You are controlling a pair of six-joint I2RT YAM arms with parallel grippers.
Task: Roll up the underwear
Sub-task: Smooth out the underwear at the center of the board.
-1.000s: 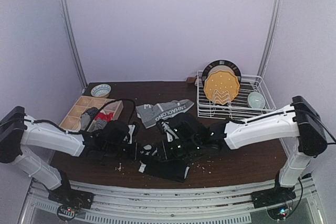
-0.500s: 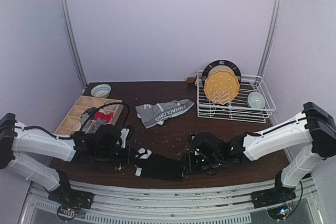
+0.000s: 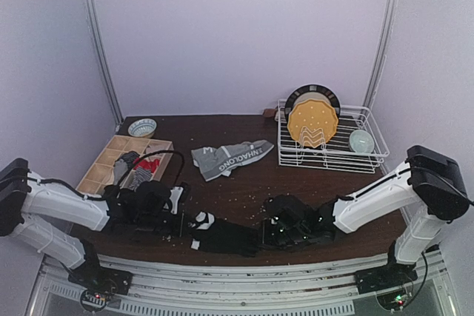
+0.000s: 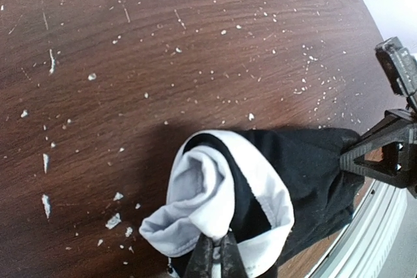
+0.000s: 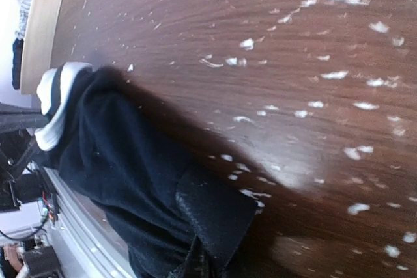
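Your left claw [image 4: 218, 258] is pressed together on the white waistband [image 4: 208, 187] of the black briefs [image 4: 306, 174], pinching only a thin lip of cloth. Your right claw [image 5: 199, 262] is pinched on the opposite end, on a fold of the black fabric. The garment lies bunched between the two claws, right at the near edge of the worktop [image 3: 244, 183]. The grey briefs [image 3: 231, 158] with the lettered band lie flat, well back towards the middle.

Watch three things:

- **Shallow grips.** Both pinches sit close to the hem. If you draw the claws apart or lift unevenly, the cloth will likely slip out of one of them.
- **The edge.** The bundle is so near the edge that a dropped end could slide off onto the rail [image 3: 222, 268] below.
- **Loose roll.** The waistband end looks slack and open rather than tightly wound, so letting go now would probably let it spring flat.

White flecks [image 4: 114, 219] litter the wood nearby and may get rolled into the cloth.
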